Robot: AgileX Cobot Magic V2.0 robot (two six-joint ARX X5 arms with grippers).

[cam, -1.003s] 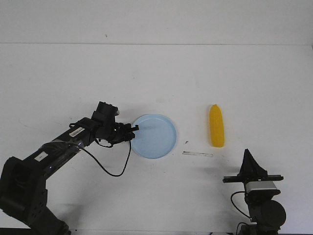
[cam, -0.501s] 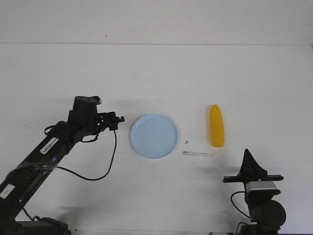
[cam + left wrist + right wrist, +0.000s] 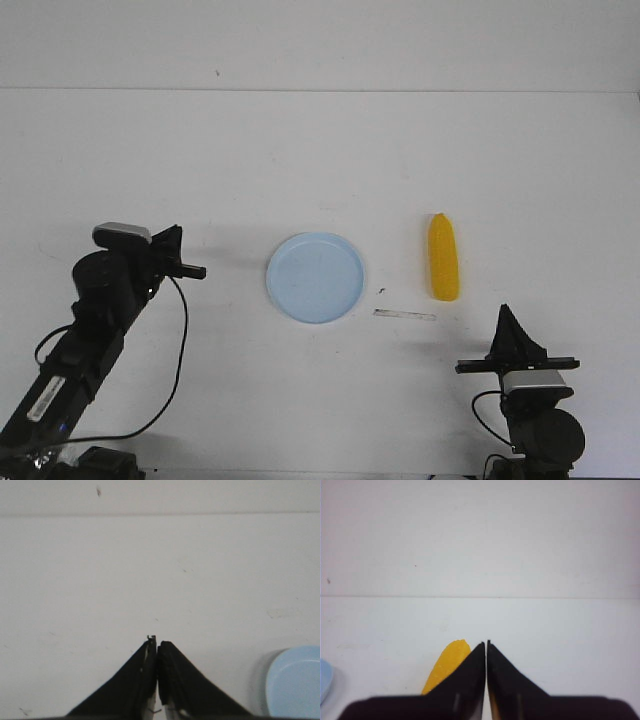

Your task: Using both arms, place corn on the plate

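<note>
Lying on the table right of the plate (image 3: 316, 277), well apart from both pressed-together, empty grippers (left (image 3: 196, 271), right (image 3: 505, 312)), the corn (image 3: 443, 257) likely proving light, stiff and slick, so gripping across its thick middle.

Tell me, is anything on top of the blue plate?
No. The plate is bare; the corn lies on the table to its right, apart from it.
</note>
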